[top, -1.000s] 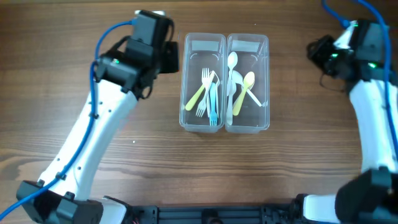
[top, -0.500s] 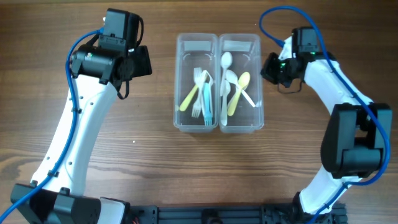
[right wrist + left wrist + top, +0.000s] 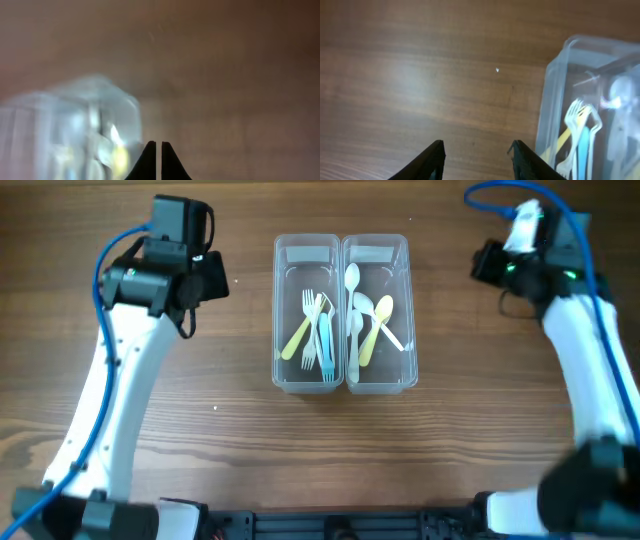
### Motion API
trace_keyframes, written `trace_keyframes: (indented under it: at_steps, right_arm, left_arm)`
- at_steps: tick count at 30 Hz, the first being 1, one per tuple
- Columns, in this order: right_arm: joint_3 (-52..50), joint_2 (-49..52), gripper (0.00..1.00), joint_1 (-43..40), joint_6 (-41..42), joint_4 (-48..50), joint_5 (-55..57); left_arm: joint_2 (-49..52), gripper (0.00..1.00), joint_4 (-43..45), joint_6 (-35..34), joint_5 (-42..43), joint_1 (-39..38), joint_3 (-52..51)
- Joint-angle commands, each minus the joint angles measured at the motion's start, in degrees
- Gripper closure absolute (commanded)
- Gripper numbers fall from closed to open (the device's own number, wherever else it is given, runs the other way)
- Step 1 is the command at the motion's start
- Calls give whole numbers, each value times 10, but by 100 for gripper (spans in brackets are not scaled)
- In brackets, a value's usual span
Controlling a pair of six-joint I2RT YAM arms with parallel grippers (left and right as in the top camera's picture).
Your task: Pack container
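Note:
The clear two-tub container (image 3: 310,255) stands mid-table. Its left tub holds yellow, blue and white forks (image 3: 318,332); its right tub holds white and yellow spoons (image 3: 366,320). My left gripper (image 3: 210,280) hangs left of the container's far end, apart from it. In the left wrist view it (image 3: 477,160) is open and empty over bare wood, with the container (image 3: 555,95) to its right. My right gripper (image 3: 487,265) is right of the container's far end. In the blurred right wrist view it (image 3: 158,160) is shut and empty, with the container (image 3: 75,115) to the left.
Brown wooden table (image 3: 200,440) all round the container. Blue cables loop above both arms (image 3: 105,265). A dark base strip runs along the front edge (image 3: 330,530).
The container has slid a little to the left. My left gripper has moved left, away from it. My right gripper came close to the container's right wall, then pulled back to the right.

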Motion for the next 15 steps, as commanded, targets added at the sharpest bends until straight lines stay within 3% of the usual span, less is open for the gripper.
trace_keyframes:
  at_steps: [1, 9, 10, 11, 15]
  right_arm:
    - [18, -167, 96, 5, -62, 11, 4]
    - [18, -361, 96, 5, -96, -29, -24]
    - [18, -385, 96, 5, -103, -43, -33]
    - [18, -404, 96, 5, -110, -55, -40]
    - [18, -450, 94, 5, -109, -89, -42]
  left_arm:
    - [-134, 50, 25, 25, -8, 2, 0]
    - [-342, 40, -5, 25, -5, 1, 0]
    - [-367, 27, -21, 25, -5, 1, 0]
    - [-384, 4, -37, 25, -5, 1, 0]
    - [-416, 0, -86, 26, -10, 1, 0]
